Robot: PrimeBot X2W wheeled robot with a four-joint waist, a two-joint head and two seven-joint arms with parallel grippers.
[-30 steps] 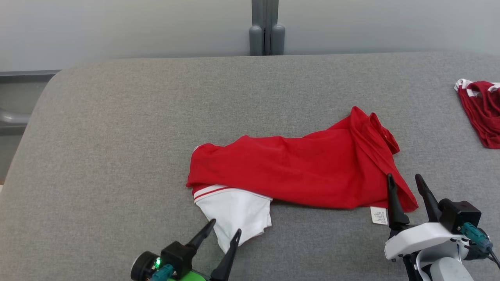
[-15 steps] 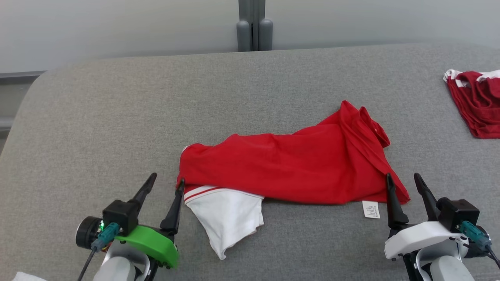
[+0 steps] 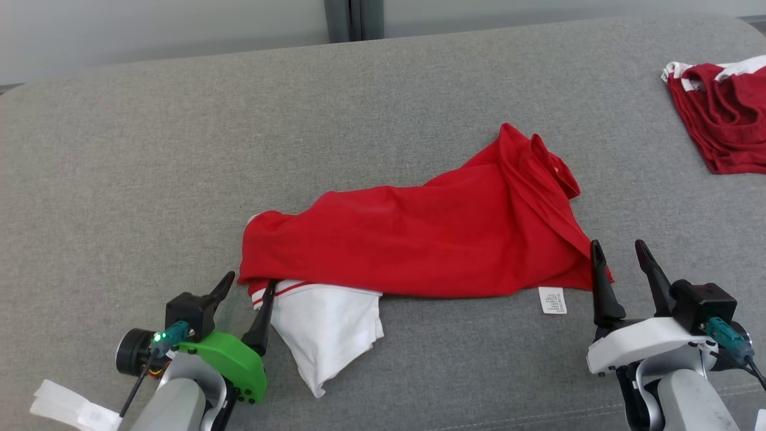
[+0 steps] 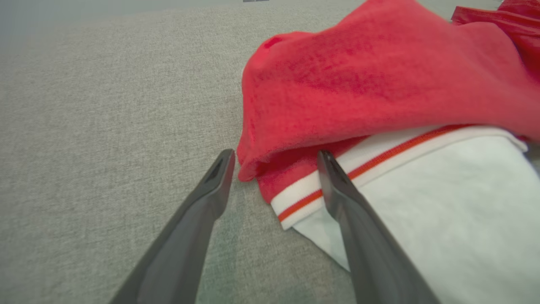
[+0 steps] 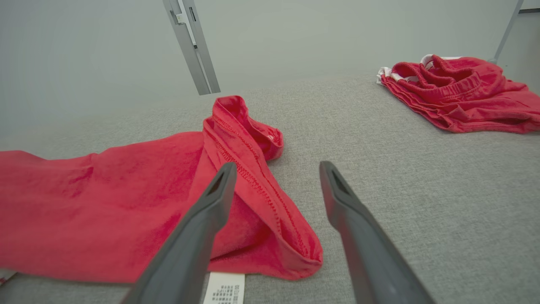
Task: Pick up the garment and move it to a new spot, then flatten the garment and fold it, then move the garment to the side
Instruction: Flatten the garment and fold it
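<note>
Two sets of fingers gape, holding nothing. Your left gripper straddles the white-banded corner and your right gripper the hem corner of the red garment, rumpled mid-cushion. This looks like the pickup. Next, pinch the white-banded corner with your left gripper alone.
</note>
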